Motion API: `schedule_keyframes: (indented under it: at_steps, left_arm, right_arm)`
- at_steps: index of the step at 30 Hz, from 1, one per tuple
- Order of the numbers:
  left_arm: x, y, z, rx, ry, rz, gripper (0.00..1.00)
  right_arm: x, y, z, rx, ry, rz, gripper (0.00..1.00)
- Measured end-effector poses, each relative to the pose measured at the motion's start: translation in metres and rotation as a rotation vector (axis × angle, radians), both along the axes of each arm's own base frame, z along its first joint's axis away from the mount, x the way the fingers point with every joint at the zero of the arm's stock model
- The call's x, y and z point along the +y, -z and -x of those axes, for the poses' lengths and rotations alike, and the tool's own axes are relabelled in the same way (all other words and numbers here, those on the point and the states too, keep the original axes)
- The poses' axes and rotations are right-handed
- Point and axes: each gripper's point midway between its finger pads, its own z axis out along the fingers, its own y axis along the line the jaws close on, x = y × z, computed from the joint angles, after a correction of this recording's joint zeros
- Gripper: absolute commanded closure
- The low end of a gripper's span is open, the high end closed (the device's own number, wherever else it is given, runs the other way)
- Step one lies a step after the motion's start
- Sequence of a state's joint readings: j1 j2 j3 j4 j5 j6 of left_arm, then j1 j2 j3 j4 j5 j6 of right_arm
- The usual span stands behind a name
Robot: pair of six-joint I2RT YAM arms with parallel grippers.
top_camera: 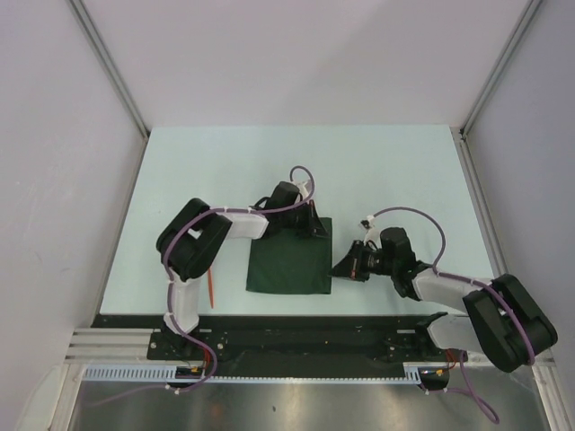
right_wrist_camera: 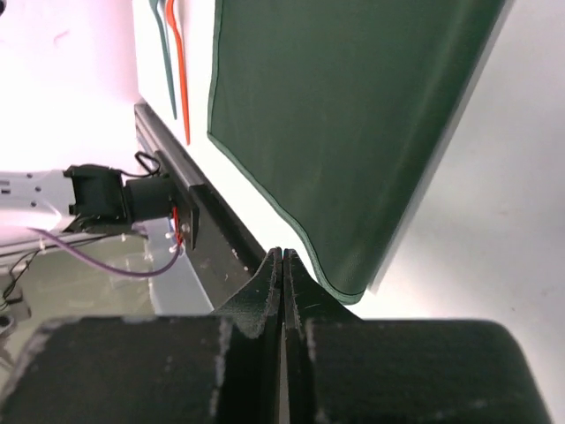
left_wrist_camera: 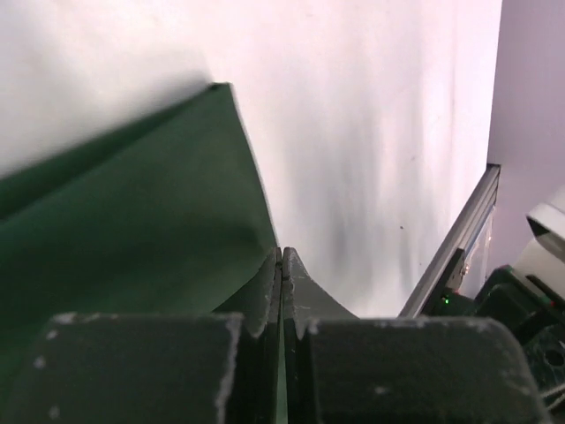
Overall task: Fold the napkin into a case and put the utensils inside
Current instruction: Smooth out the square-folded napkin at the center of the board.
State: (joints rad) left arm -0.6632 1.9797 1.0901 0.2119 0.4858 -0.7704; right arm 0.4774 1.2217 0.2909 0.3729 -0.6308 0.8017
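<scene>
Between the pads of the left end effector (left_wrist_camera: 281, 265), clenched tight, a sliver of green shows: it appears to be shut on nothing, just over the napkin near a corner, and the cloth lies flat beneath the tips and spreads away to their left. Close by the right end effector (right_wrist_camera: 282, 261), whose fingers are pressed together with nothing seen between them, another corner of the napkin lies on the table (top_camera: 395, 171), touching the tips or nearly so; the wrist view does not settle which. From above, the cloth reads as a squarish dark panel lying between the two end effectors, not yet the narrow case. The step in hand looks like a fold. To do it well, the left should carry its corner low and straight across to the opposite edge with the hem taut so the layers line up, while the right pins its corner so the panel cannot slide, and the left should let go only once the edges meet. The orange utensil (right_wrist_camera: 179, 79) and the teal utensil (right_wrist_camera: 164, 53) lie side by side well beyond the napkin from the right end effector, near the left arm's base. Overhead only the orange one is plain; the teal is lost beside the arm. How many layers the cloth has cannot be told.
</scene>
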Motion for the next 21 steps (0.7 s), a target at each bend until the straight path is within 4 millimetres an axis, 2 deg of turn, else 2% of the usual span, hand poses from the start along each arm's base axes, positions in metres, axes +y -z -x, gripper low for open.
schedule_keyframes:
  at_steps: [5,12,18,21]
  left_arm:
    - [-0.004,0.012,-0.009,0.029,-0.019,0.027,1.0]
    - [-0.01,0.013,-0.022,0.022,-0.034,0.055,1.0]
    - [-0.006,0.025,-0.028,0.049,-0.055,0.046,1.0]
    - [-0.006,0.024,-0.028,0.058,-0.055,0.05,1.0]
  right_arm:
    - [0.007,0.007,0.004,0.03,-0.037,-0.04,1.0]
    - [0.014,0.018,0.002,0.063,-0.061,-0.07,1.0]
    - [0.018,0.039,0.004,0.128,-0.068,-0.083,1.0]
    - [0.016,0.05,0.014,0.167,-0.071,-0.095,1.0]
